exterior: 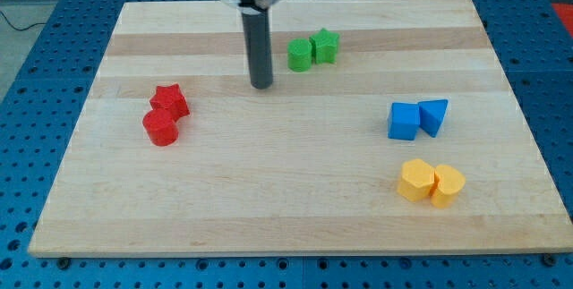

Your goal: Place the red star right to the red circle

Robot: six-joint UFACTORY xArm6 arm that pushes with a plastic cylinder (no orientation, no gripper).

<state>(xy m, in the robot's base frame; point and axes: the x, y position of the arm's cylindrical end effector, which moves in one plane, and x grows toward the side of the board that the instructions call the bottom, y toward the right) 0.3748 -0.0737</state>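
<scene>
Camera view: one frame, looking down at a slant on a pale wooden board [295, 191] with lengthwise grain bands.
Surface: the board lies on a blue perforated table [36, 38] that shows on every side of it.
Room: past the view's top left corner there is a strip of pale floor with a dark cable [20, 22]; little else can be made out.
Landmark: the red circle [161, 129], a short round block near the board's left edge.
Red star [169, 101]: touching the red circle, just above it and slightly to its right, so not level with it on its right.
My tip [261, 85]: the dark rod's lower end rests on the board, well apart from the red circle, up and to its right.
Pincer: there is none; the rod is bare and holds nothing.
Green circle [300, 55]: further right of the red circle and higher, just right of my tip.
Green star [326, 46]: touching the green circle on its right.
Blue cube [404, 121]: far right of the red circle, about level with it.
Blue triangular block [433, 114]: against the blue cube's right side.
Yellow blocks: two [416, 180] [447, 185], touching, far right and lower; exact shapes unclear.
</scene>
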